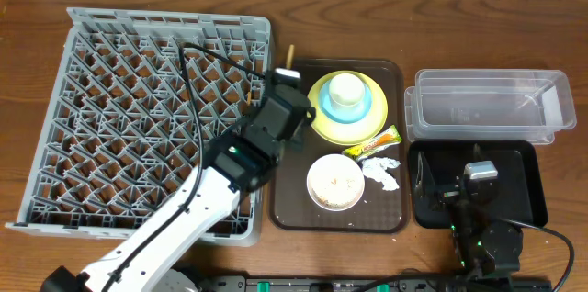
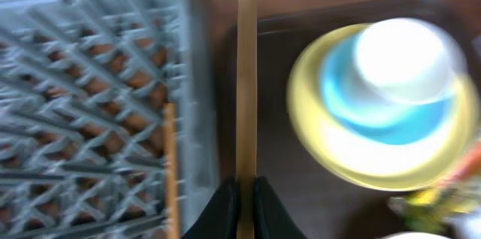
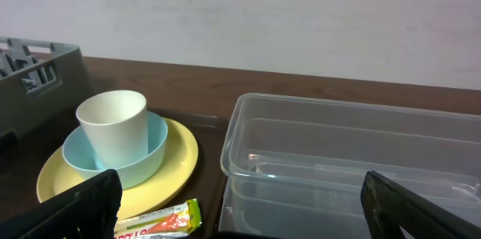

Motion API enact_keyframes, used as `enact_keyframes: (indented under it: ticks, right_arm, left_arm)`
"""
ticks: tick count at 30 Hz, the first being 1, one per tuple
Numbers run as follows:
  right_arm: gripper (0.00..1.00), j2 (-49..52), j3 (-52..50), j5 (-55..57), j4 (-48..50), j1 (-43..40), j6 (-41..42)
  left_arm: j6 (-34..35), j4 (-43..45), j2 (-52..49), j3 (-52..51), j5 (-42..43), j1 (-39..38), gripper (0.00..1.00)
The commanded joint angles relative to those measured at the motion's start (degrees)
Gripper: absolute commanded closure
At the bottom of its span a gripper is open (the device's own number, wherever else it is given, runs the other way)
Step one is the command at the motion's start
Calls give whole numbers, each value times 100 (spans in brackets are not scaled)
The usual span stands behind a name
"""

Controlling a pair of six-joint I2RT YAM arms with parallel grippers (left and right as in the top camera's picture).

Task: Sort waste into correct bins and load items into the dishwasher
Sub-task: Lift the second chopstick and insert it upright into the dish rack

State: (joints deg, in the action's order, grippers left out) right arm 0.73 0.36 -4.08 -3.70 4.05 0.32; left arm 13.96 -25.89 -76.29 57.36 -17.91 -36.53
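My left gripper [image 1: 283,84] [image 2: 246,203] is shut on a thin wooden chopstick [image 2: 246,81] [image 1: 290,52], held between the grey dish rack [image 1: 138,117] [image 2: 90,104] and the brown tray. A second chopstick [image 2: 170,164] [image 1: 250,97] lies in the rack's right edge. The yellow-green plate [image 1: 377,122] [image 3: 180,156] carries the light blue bowl [image 1: 367,108] [image 3: 154,149] and pale cup [image 1: 346,90] [image 3: 113,130]. The snack wrapper [image 1: 372,145] [image 3: 161,220], napkin [image 1: 381,173] and white bowl with rice scraps [image 1: 335,182] lie below. My right gripper [image 1: 478,182] [image 3: 252,216] is open and empty over the black tray [image 1: 525,191].
The brown serving tray [image 1: 289,191] [image 2: 285,194] holds the dishes and waste. The clear tub [image 1: 487,104] [image 3: 361,156] stands empty behind the black tray. My left arm crosses the rack's lower right corner.
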Motion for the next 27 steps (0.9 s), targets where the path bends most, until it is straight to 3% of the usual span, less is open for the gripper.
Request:
enact_keyframes:
  ticks: [1, 10, 21, 27]
  right_arm:
    - [1, 0, -4, -2, -26, 35, -59]
    - [1, 0, -4, 0, -26, 35, -59]
    - [1, 0, -4, 0, -26, 35, -59]
    - [1, 0, -4, -2, -26, 35, -59]
  left_arm:
    - [-256, -125, -98, 83, -352, 339, 92]
    - [-387, -278, -483, 83, 1314, 1314, 91]
    - [-387, -369, -922, 83, 1622, 1510, 92]
    - [-387, -354, -817, 85, 1379, 1510, 71]
